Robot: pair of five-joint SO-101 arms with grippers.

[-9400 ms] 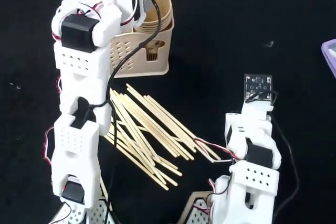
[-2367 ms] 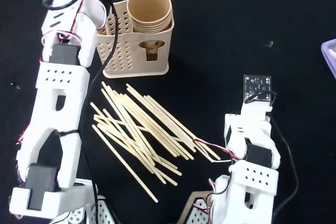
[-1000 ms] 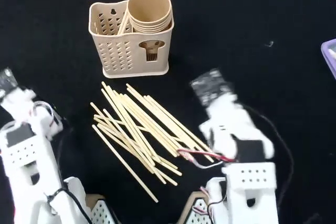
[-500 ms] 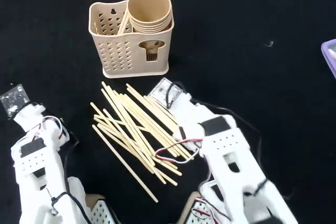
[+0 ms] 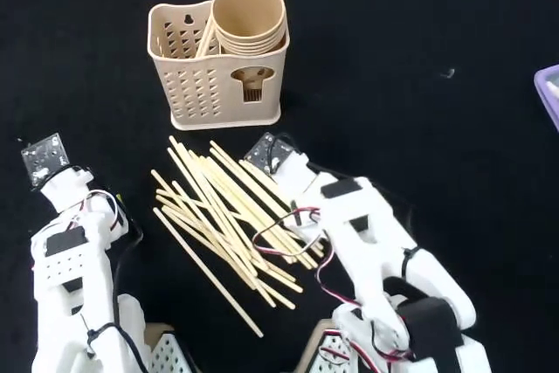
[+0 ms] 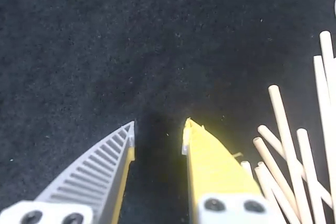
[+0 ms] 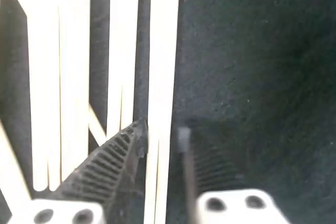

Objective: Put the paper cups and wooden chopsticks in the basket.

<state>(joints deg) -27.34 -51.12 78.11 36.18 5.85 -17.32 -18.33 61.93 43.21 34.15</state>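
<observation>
Right wrist view: right gripper (image 7: pixel 161 132) is sitting low over the wooden chopsticks (image 7: pixel 160 51), jaws at a narrow gap and straddling what looks like two sticks lying side by side. It isn't clamping them yet, as far as I'm seeing. High view: the sticks are lying loose and crossed on the table (image 5: pixel 419 111), just in front of the basket (image 5: pixel 218 85). Paper cups (image 5: pixel 250 10) are standing stacked in one compartment, w/ a few sticks leaning in the other. Left gripper (image 6: pixel 158 129) is hanging over bare table just beside some stick ends, part open, carrying nothing. Risks I'm flagging: closing on two sticks at once, w/ one slipping out on the lift; crossed neighbours getting dragged or flicked off the pile; an off-centre grip leaving the stick tipping & catching the basket rim.
</observation>
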